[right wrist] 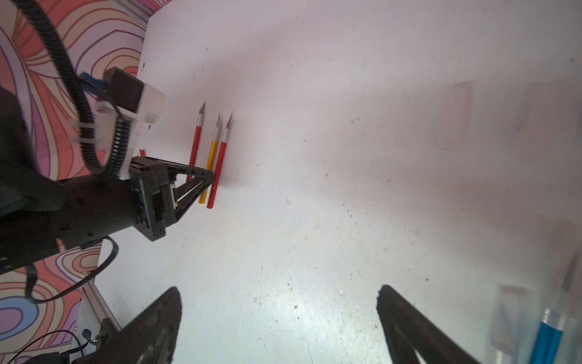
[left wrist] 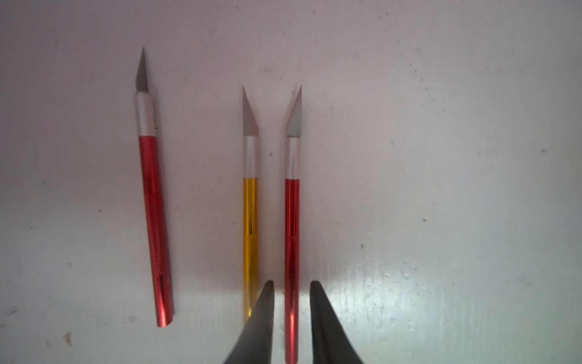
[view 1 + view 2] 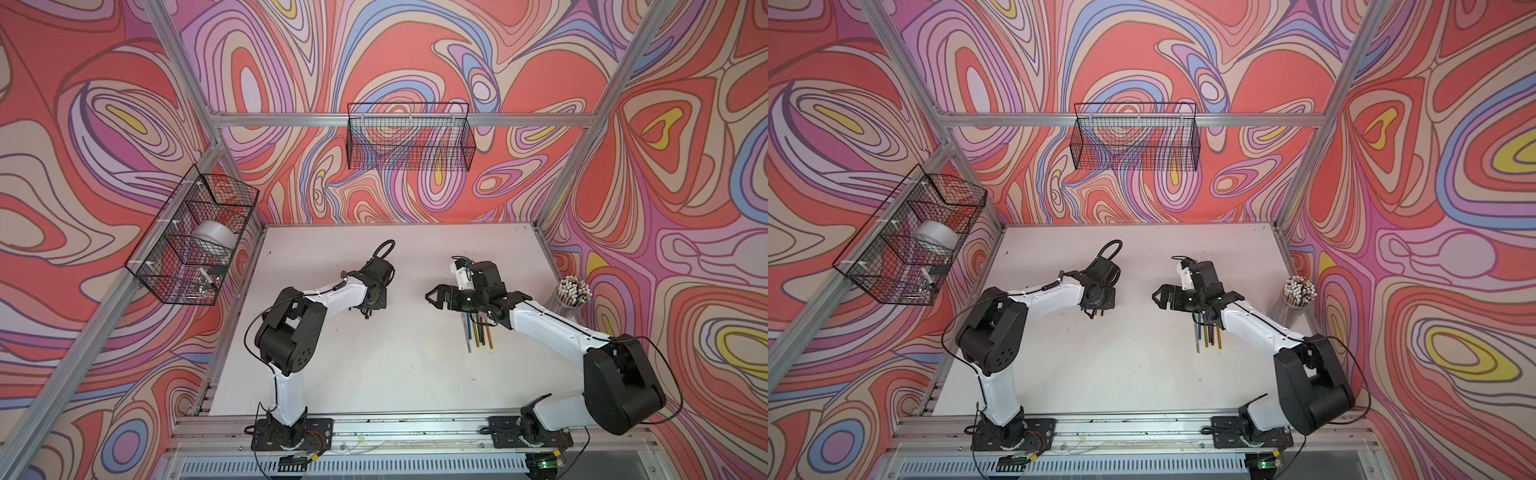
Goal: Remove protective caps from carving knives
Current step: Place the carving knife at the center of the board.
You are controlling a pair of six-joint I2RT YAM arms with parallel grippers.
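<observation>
Three uncapped carving knives lie side by side on the white table: a red one [image 2: 154,227], a gold one [image 2: 250,233] and a second red one [image 2: 292,239]. My left gripper [image 2: 292,283] points down over that second red knife, jaws slightly open with a gap on each side of the handle. The right wrist view shows the same knives [image 1: 217,157] and the left gripper [image 1: 211,179]. Several more knives [image 3: 478,332] lie partly under my right arm. A blurred blue knife [image 1: 548,331] sits inside a translucent protective cap [image 1: 510,315]. My right gripper [image 1: 279,290] is wide open and holds nothing.
A clear cup of white-tipped sticks [image 3: 573,293] stands at the table's right edge. A wire basket [image 3: 195,241] with a tape roll hangs on the left wall. Another wire basket [image 3: 411,137] hangs on the back wall. Both arms reach inward over the table [image 3: 415,374].
</observation>
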